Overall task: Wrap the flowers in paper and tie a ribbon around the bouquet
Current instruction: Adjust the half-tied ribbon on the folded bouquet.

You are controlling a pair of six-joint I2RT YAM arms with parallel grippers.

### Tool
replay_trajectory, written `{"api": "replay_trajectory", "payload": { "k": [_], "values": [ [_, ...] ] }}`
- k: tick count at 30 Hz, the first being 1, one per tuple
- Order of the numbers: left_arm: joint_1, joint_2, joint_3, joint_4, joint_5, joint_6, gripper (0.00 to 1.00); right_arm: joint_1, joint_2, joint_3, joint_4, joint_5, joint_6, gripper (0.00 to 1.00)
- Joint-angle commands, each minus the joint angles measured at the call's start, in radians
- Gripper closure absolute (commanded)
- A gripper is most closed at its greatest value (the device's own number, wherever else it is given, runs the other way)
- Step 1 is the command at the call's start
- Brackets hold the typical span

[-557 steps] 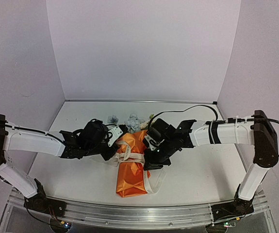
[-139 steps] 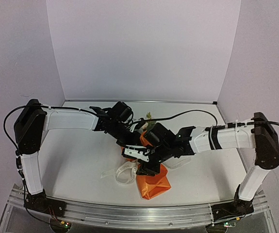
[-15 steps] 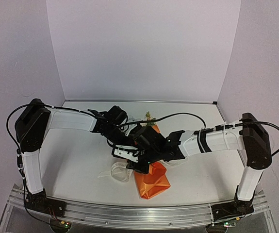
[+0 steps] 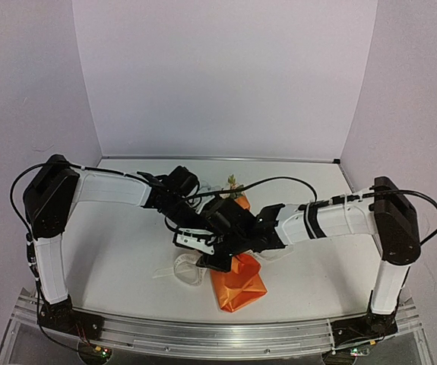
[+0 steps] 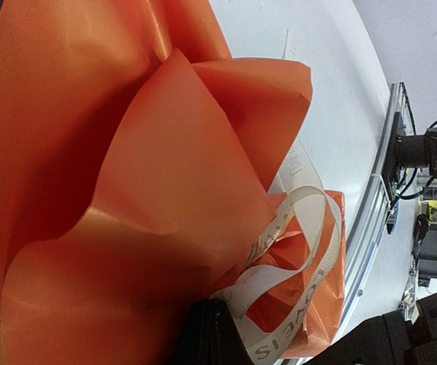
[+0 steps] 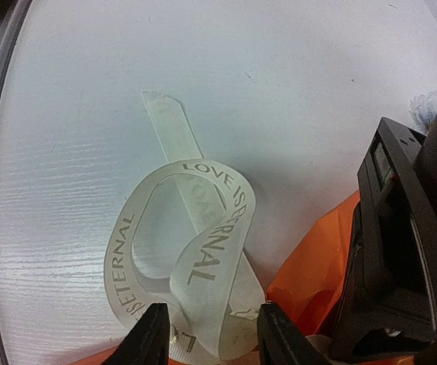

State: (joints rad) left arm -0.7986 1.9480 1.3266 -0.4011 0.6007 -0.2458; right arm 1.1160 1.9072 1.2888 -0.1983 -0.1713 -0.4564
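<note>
The bouquet is a crinkled orange paper [image 4: 239, 283] cone lying mid-table; its paper [image 5: 127, 190] fills the left wrist view. A few flowers [image 4: 232, 182] peek out at its far end, and a pale blue bloom [image 6: 425, 106] shows in the right wrist view. My left gripper [image 4: 190, 220] [image 5: 212, 306] is shut, with the cream lettered ribbon [image 5: 305, 251] coming out at its tips against the paper. The ribbon [image 6: 195, 251] curls in a loop on the table. My right gripper [image 4: 203, 255] [image 6: 214, 338] is open, with the loop's near part between its fingers [image 6: 148, 338].
Both arms cross over the table's middle, the left wrist's black body [image 6: 404, 251] close on the right gripper's right. A loose ribbon tail [image 4: 180, 270] lies left of the cone. The aluminium rail [image 4: 218, 334] runs along the near edge.
Over the last half second my right gripper has edged slightly left over the ribbon loop and its jaws have changed width. The left arm and bouquet have stayed put.
</note>
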Motion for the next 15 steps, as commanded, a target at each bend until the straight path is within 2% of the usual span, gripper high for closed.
{"api": "replay_trajectory", "payload": {
  "k": [1,4,8,15],
  "values": [
    [0.001,-0.041,0.013,-0.019,0.021,0.028,1.00,0.004,0.024,0.038,0.021,0.020,0.004,0.66],
    [0.001,-0.044,0.007,-0.017,0.023,0.030,1.00,0.005,0.022,0.030,0.020,0.021,0.005,0.77],
    [0.003,-0.045,0.006,-0.016,0.019,0.035,1.00,0.005,-0.003,0.007,0.020,0.030,0.010,1.00],
    [0.019,-0.039,-0.016,-0.017,0.012,0.048,1.00,0.005,-0.096,-0.069,0.067,0.116,0.035,1.00]
  ]
}}
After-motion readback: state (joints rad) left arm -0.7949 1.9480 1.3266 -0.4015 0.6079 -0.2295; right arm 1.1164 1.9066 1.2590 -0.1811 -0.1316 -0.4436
